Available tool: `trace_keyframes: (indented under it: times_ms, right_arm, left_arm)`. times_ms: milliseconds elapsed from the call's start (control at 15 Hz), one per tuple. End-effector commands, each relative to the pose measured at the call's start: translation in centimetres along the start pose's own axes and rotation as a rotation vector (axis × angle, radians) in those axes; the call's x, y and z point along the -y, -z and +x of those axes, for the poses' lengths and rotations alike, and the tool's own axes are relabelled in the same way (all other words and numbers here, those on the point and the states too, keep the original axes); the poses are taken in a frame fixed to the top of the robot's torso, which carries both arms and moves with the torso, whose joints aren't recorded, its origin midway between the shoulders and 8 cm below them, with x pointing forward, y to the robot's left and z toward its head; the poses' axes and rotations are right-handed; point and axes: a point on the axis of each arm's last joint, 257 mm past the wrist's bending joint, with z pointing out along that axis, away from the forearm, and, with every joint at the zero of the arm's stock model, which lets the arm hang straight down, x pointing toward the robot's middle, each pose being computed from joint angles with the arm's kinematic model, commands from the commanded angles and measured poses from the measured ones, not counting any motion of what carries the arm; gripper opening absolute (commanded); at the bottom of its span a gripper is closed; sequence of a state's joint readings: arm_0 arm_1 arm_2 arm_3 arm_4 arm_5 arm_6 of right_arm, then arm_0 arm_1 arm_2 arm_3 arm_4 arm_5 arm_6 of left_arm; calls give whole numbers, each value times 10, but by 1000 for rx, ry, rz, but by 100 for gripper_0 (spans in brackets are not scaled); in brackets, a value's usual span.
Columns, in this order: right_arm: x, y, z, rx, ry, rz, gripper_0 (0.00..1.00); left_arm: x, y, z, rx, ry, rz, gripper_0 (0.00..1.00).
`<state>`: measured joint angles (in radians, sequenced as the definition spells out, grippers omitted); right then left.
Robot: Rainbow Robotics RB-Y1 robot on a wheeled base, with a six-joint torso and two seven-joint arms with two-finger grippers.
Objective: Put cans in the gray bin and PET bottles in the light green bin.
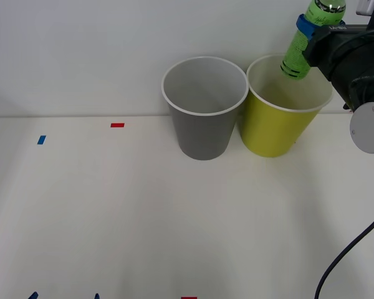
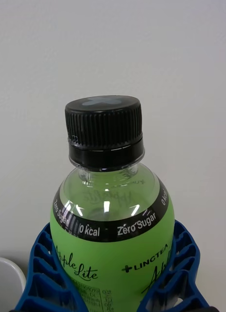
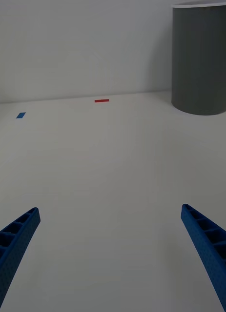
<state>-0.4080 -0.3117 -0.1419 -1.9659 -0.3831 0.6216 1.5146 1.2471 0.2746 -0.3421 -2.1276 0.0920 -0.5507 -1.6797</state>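
Right gripper [image 1: 310, 34] up at about 1 o'clock, blue fingers [image 2: 42, 273] pinched around the green PET bottle [image 1: 302, 43], holding it tilted cap-up over the mouth of the light green bin [image 1: 274, 128]. Gray bin [image 1: 202, 134] just beside that one on its 9 o'clock side, rims about touching. Left gripper [image 3: 110, 263] low at 7 o'clock over the white table [image 1: 112, 212], fingers spread wide, gripping nothing.

Green PET bottle [image 1: 297, 51] tilts cap-up over light green bin [image 1: 271, 132], beside gray bin [image 1: 202, 134].
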Motion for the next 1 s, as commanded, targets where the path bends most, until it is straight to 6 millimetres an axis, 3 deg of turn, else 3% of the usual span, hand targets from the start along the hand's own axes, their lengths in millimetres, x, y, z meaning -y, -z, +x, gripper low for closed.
trace_keyframes:
  times_ms: [67, 133, 400, 733, 1000]
  right_arm:
    - [-2, 0, 0, 0, -6, -7, 92]
    - [-5, 0, -1, 0, -10, -12, 100]
    - [-18, 18, -13, -24, 19, -29, 100]
    - [-25, 92, -4, 12, -3, -17, 100]
    - [-17, 160, 26, 9, -30, 23, 100]
  left_arm:
    - [0, 0, 0, 0, 0, 0, 100]
    - [0, 0, 0, 0, 0, 0, 100]
    - [0, 0, 0, 0, 0, 0, 100]
    - [0, 0, 0, 0, 0, 0, 100]
    - [0, 0, 0, 0, 0, 0, 100]
